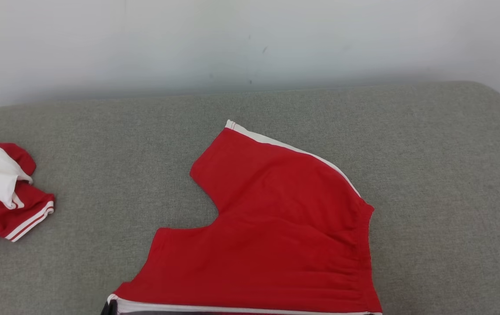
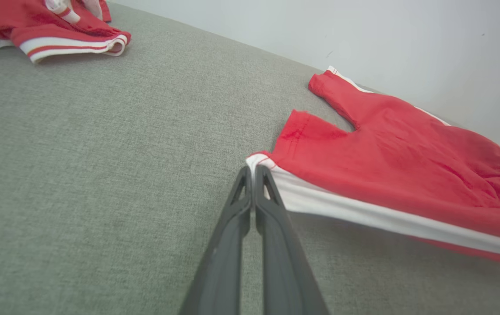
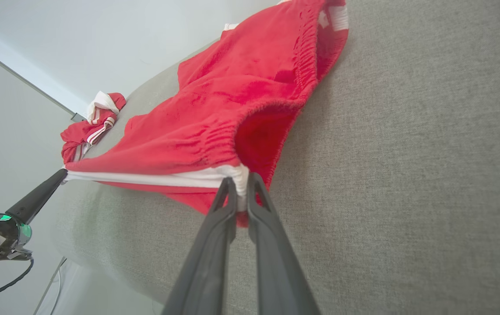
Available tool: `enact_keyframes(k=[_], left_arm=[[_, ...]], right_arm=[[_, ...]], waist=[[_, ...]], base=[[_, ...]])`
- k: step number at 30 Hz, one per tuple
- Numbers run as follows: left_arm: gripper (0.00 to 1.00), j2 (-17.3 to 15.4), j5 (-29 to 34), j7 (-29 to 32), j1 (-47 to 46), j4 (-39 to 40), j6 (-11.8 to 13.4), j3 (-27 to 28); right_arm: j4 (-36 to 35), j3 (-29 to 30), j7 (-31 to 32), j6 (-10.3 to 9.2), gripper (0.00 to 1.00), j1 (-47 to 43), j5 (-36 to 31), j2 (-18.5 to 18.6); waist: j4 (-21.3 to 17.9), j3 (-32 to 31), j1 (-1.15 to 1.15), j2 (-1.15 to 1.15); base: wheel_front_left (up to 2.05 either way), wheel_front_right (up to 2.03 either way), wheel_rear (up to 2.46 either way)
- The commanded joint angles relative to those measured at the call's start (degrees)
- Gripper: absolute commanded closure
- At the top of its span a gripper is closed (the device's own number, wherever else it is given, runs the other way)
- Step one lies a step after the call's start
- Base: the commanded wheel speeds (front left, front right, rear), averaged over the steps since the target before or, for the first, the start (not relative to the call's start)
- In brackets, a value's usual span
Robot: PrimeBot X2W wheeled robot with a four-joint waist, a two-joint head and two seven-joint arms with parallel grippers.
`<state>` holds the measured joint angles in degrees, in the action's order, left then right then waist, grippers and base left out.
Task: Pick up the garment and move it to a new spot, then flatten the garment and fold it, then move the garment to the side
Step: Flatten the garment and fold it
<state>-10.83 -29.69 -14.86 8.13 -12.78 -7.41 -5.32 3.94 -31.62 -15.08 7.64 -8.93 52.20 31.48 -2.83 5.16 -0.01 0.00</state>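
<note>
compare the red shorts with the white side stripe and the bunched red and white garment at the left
The red shorts with a white side stripe lie spread out; the bunched red and white garment is crumpled in a heap. The left gripper and right gripper pinch the shorts' near corners; the bunched garment lies untouched. Both are red with white trim, on the grey cushion.

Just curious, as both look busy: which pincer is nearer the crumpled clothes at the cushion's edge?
Left. The left pincer grips the shorts by the leg corner toward the crumpled clothes; the right pincer grips the waistband corner, farther away.
</note>
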Motion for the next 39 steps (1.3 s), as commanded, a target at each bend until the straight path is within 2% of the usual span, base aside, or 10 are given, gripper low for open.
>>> enact_keyframes(k=[1,5,9,16,20,24,31,39], left_arm=[[1.0,-0.71,0.64,-0.39,0.15,0.02,0.59,1.58],[1.0,-0.84,1.59,-0.39,-2.99,0.73,0.3,1.46],[1.0,-3.42,4.17,0.12,-10.97,0.01,0.12,-2.41],[1.0,-11.8,2.83,5.6,-28.21,-2.79,0.09,-9.82],[1.0,-16.86,0.58,9.91,-38.76,-5.54,0.09,-15.4],[1.0,-20.26,-1.75,12.93,-48.12,-8.97,0.09,-20.48],[1.0,-23.2,-4.95,15.46,-60.13,-15.55,0.07,-29.37],[1.0,-24.2,-8.12,14.75,-68.62,-23.68,0.06,-36.48]], right_arm=[[0.26,1.09,-0.25,-0.25,1.0,-0.54,0.38,0.83],[-1.13,1.87,-0.25,-0.25,1.0,0.4,0.2,0.62],[-2.33,1.69,-0.19,-0.24,1.0,4.17,0.89,0.62],[0.89,2.19,-0.19,-0.24,1.0,13.92,1.58,-1.02],[4.93,1.32,0.04,-0.23,1.0,20.62,1.1,-3.4],[8.42,0.84,-0.05,-0.23,1.0,26.32,0.58,-6.62],[12.33,-0.46,-0.16,-0.2,1.0,33.27,-1.07,-11.14],[11.75,0.64,-0.18,-0.2,1.0,36.33,-3.72,-14.57]], waist=[[-0.14,-0.06,0.01,0.0],[-0.78,0.31,0.01,0.0],[-2.61,1.63,0.01,0.0],[-6.43,6.49,0.01,0.0],[-8.69,10.57,0.01,0.0],[-10.91,14.22,0.01,0.0],[-14.33,18.7,0.01,0.0],[-17.53,21.34,0.01,0.0]], base=[[0.0,0.0,0.0],[0.0,0.0,0.0],[0.0,0.0,0.0],[0.0,0.0,0.0],[0.0,0.0,0.0],[0.0,0.0,0.0],[0.0,0.0,0.0],[0.0,0.0,0.0]])
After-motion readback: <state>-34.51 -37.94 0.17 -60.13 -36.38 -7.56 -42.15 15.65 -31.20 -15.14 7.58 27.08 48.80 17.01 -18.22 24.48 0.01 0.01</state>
